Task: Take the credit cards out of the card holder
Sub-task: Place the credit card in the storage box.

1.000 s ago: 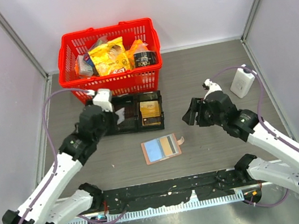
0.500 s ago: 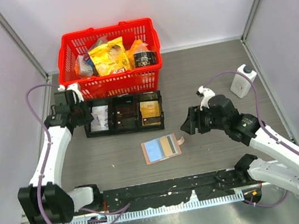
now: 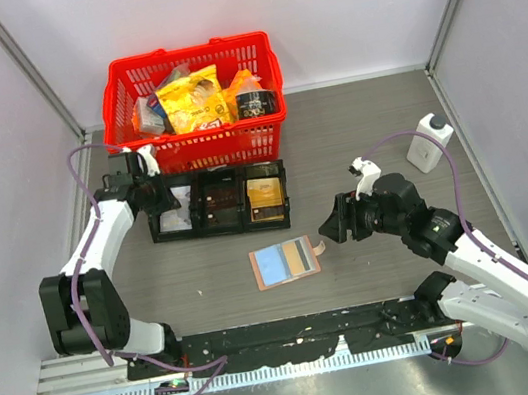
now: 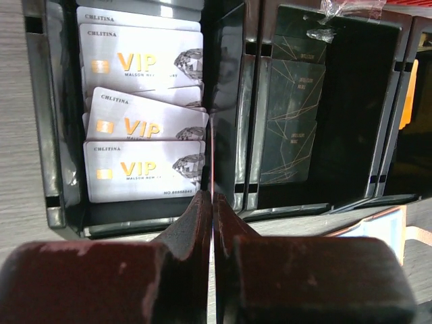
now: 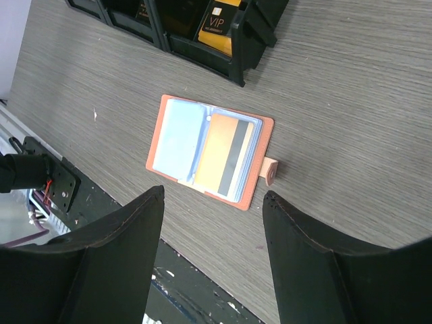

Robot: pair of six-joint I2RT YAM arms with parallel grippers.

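Now the right gripper (image 3: 332, 224) is found near the snap tab of the card holder (image 5: 177, 138), having been brought down and leftward; 1 second ago it was held only slightly farther from it. The left arm has been swung away from the middle of the table (image 3: 363, 120) and folded back over the left end of the black tray (image 3: 221, 231). The holder itself has not been shifted: it is laid open and flat in front of the tray, pockets up. 1 gold credit card (image 5: 223, 158) with a dark stripe is seen in its right-hand pocket; whether more are tucked beneath cannot be told. The task is therefore judged unfinished, and an approach for the next extraction is judged to be under way with the right arm.

The right jaws are spread wide; nothing is held between them and nothing is touched, and in the wrist view the open holder is framed between the 2 fingers. The left gripper (image 4: 211, 202) is pressed fully closed with a thin card held edge-on in it, and is poised over the near wall of the tray, at the divider between the compartment of white VIP cards (image 4: 142, 172) and that of dark cards (image 4: 293, 115). Contact with the tray cannot be confirmed
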